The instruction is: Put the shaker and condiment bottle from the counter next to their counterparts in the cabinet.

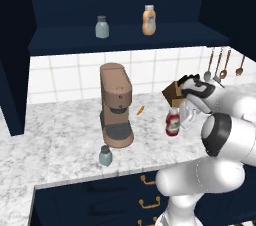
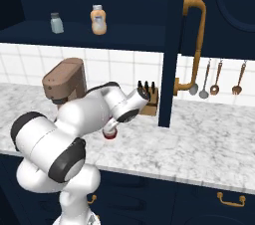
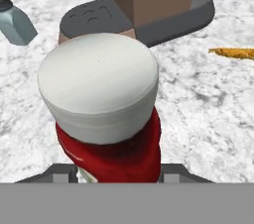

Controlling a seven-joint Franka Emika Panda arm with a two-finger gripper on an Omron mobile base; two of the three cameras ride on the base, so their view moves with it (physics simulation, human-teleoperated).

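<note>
The navy wall cabinet [image 1: 125,40] spans the far wall above white tiles, and its single shelf carries the counterparts: a pale grey-blue shaker [image 1: 102,27] to the left and an orange-tan sauce bottle [image 1: 148,20] to the right, well apart. Below lies the marbled counter [image 1: 60,125] over navy drawers with brass handles [image 1: 149,201]. A brown coffee machine [image 1: 116,104] stands on it. Right of the machine, the white arm reaches down over the red condiment bottle [image 1: 172,122], which stands upright on the stone. The gripper [image 1: 186,115] is at the bottle; the hand view shows the white cap [image 3: 98,84] up close, but whether the claw is clenched or released cannot be told. A knife block [image 2: 148,100] stands farther back. The counter's shaker [image 1: 105,156] stands near the front edge, beside the machine's base. A small orange scrap [image 1: 140,110] lies between machine and bottle.
</note>
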